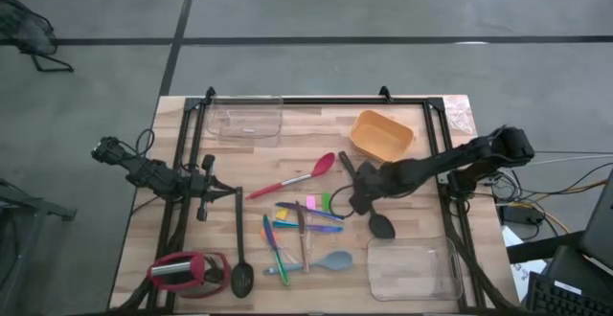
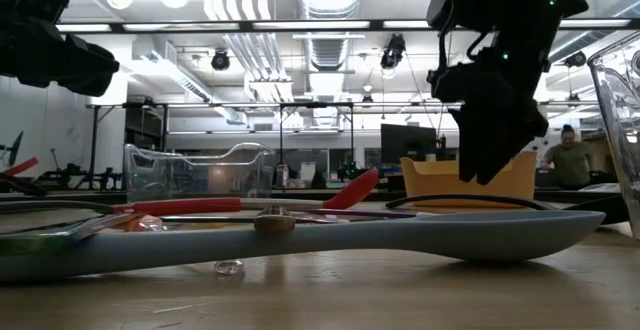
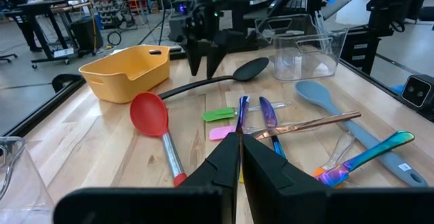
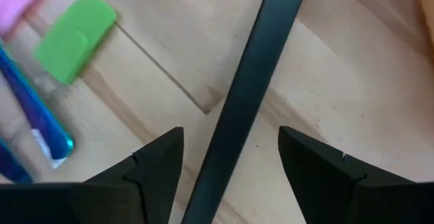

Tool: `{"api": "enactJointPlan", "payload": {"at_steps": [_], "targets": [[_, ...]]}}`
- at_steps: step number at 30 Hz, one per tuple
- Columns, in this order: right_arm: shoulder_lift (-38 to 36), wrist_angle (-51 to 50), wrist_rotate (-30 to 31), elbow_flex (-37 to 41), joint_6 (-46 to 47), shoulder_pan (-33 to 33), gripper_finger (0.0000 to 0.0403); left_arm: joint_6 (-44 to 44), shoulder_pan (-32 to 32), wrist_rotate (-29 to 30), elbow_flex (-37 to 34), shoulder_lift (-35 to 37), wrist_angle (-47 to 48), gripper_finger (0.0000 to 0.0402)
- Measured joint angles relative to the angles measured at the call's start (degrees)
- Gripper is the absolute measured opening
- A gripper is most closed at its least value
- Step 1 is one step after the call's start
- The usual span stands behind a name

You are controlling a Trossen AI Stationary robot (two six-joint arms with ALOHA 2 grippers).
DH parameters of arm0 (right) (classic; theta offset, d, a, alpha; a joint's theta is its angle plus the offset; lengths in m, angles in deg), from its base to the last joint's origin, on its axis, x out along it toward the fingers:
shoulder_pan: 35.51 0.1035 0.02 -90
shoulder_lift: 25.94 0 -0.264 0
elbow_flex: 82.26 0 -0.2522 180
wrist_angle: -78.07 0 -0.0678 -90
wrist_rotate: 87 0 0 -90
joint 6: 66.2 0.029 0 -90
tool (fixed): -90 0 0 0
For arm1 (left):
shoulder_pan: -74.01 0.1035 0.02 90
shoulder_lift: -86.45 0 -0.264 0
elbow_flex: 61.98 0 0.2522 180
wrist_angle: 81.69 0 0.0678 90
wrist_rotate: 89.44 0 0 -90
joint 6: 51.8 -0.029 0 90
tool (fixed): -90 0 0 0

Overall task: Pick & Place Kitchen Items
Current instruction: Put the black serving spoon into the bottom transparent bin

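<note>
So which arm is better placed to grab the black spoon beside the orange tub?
Right. The right gripper hangs open astride that black spoon's handle; the left gripper waits shut near the table's left side.

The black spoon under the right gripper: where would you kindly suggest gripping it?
Grip the black spoon on its thin, flat-lying handle, from straight above. The right gripper is open with its fingers straddling the handle.
</note>
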Motion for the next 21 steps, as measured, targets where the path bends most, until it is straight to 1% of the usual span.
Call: {"api": "enactJointPlan", "payload": {"at_steps": [7,14,21], "targets": [[3.60,0.88,-0.04,0.06,0.01,-0.01,0.0212,0.00,-0.02,0.00,0.00,0.00,-0.02,0.0023],[5.58,1.50,-0.04,0.15,-0.03,0.00,0.0190,0.01,-0.02,0.00,0.00,0.00,-0.07,0.0023],[6.50,2.06,-0.02,0.24,-1.26,0.00,0.0147,-0.01,-0.01,0.00,0.00,-0.01,-0.11,0.0023]]}}
